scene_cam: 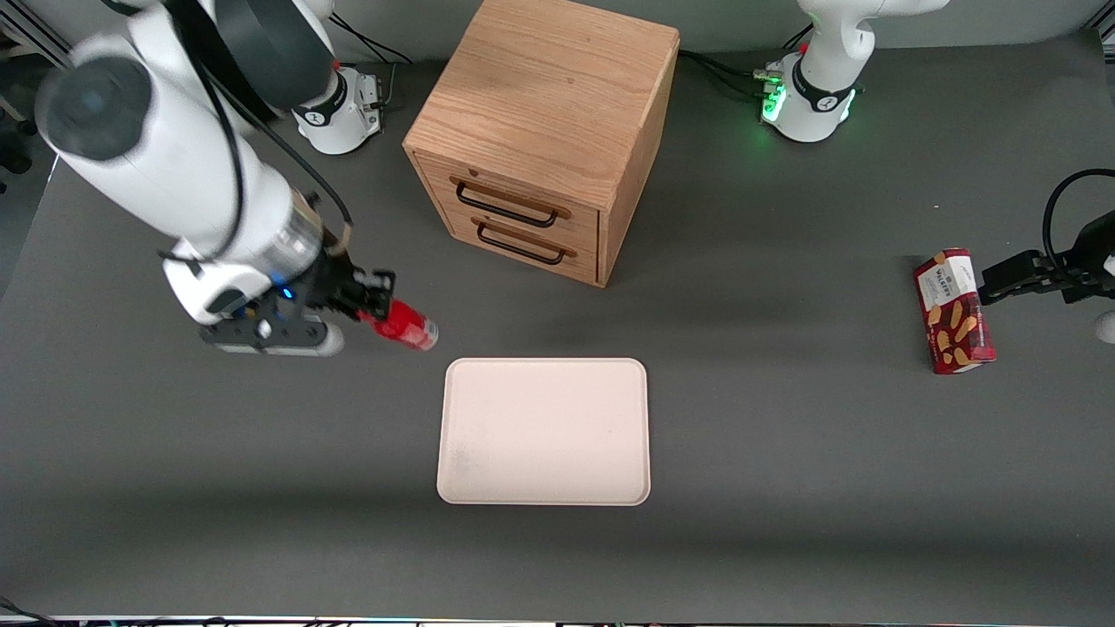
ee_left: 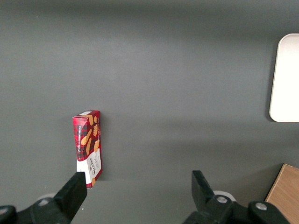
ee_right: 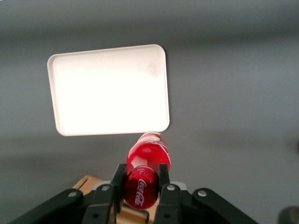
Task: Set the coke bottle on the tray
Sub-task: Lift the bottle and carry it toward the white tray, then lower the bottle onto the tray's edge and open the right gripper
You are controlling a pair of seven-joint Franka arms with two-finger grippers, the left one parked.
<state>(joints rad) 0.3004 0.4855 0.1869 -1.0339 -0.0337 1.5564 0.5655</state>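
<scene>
My right gripper point(scene_cam: 373, 306) is shut on the coke bottle point(scene_cam: 406, 326), a small red bottle, and holds it upright above the table toward the working arm's end. In the right wrist view the bottle point(ee_right: 145, 175) sits between the two black fingers point(ee_right: 117, 179), with the gripper point(ee_right: 140, 175) closed around its cap. The cream-white tray point(scene_cam: 544, 431) lies flat and bare at the table's middle, nearer the front camera than the bottle and beside it. The tray also shows in the right wrist view point(ee_right: 110, 91) and its rim in the left wrist view point(ee_left: 286, 79).
A wooden two-drawer cabinet point(scene_cam: 544, 131) stands farther from the front camera than the tray. A red snack box point(scene_cam: 954, 311) lies toward the parked arm's end of the table, also in the left wrist view point(ee_left: 88, 147).
</scene>
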